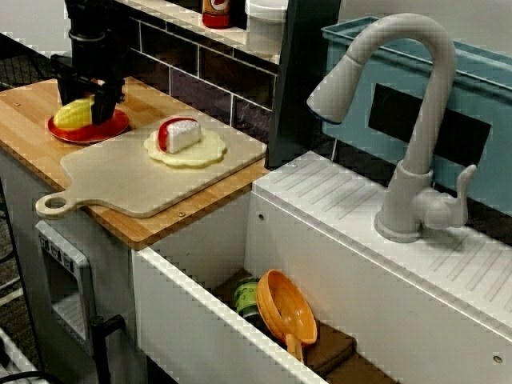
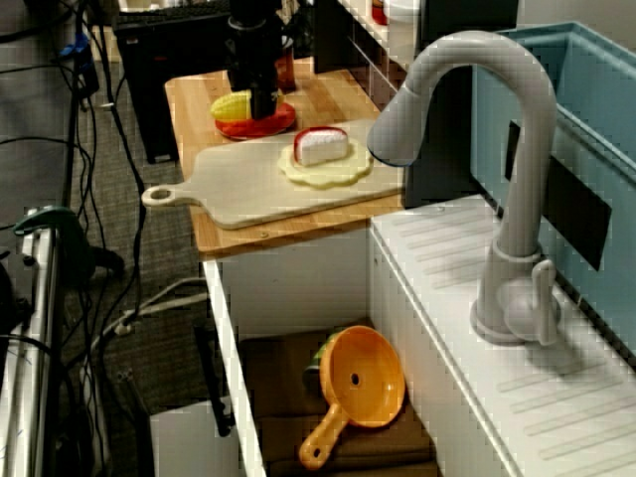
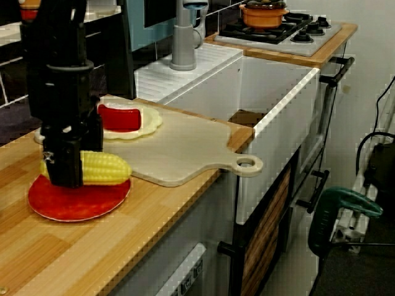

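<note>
The corn [image 3: 99, 168] lies on the plate [image 3: 80, 206], and the plate sits on the counter [image 3: 92, 259]. The gripper [image 3: 63, 176] stands over one end of the corn. Just beside the plate lies the cutting board [image 3: 185, 154], and its handle sticks out past the counter's edge. On the far part of the board is a flat round [image 3: 151, 120], and a wedge [image 3: 120, 117] lies on top of it. Past the board is the sink [image 1: 200, 264]. Down in the sink a strainer [image 1: 286, 308] lies right by a can [image 1: 246, 296]. The tap [image 1: 412, 160] stands behind the sink
</note>
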